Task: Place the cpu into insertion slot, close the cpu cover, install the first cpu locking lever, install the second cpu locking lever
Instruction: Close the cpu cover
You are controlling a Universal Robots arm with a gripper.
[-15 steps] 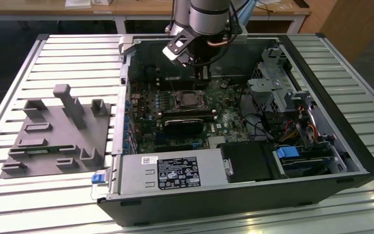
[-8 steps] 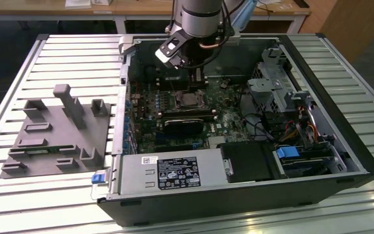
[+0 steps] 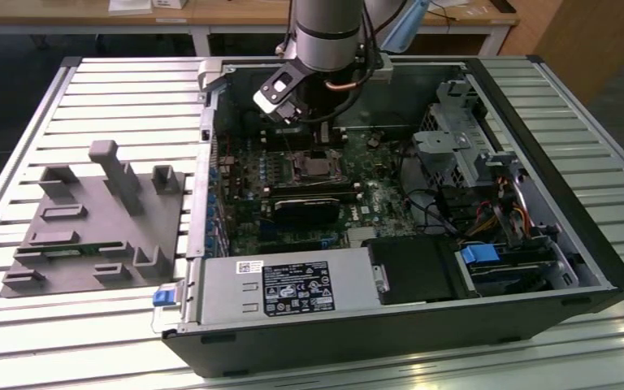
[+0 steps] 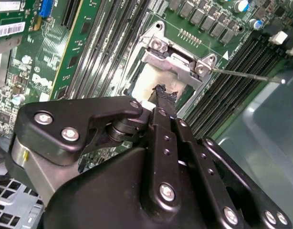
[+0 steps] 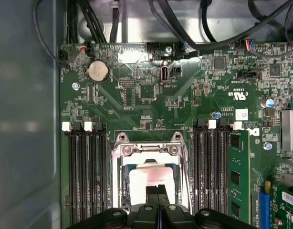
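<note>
At the socket on the green circuit board (image 5: 137, 95), my gripper (image 5: 157, 190) is clenched: the two fingertips are pressed together and I see nothing between them. They point down at the pale silvery top of the cpu (image 5: 145, 181). I cannot tell whether they touch it.

The cpu sits inside the insertion slot (image 5: 120, 140). The cpu cover (image 5: 149, 149) appears to lie down flat over it, and its square window frames the chip.

In the second wrist view, a thin locking lever (image 4: 246, 75) juts from one corner of the socket and reaches out across the neighbouring slots. I cannot judge whether it is latched.

Banks of long black memory slots (image 5: 84, 171) flank the socket on both sides, just beside its rim. A round coin cell (image 5: 98, 71) sits on the board, well apart from the socket.

In the exterior view, my arm (image 3: 328, 32) reaches down into the open computer case (image 3: 529, 122), which lies on a slatted table (image 3: 127, 89). The power supply (image 3: 279, 288) occupies the near edge of the case. A grey fixture block (image 3: 95, 219) rests on the table at the exterior view's left, apart from the case.
</note>
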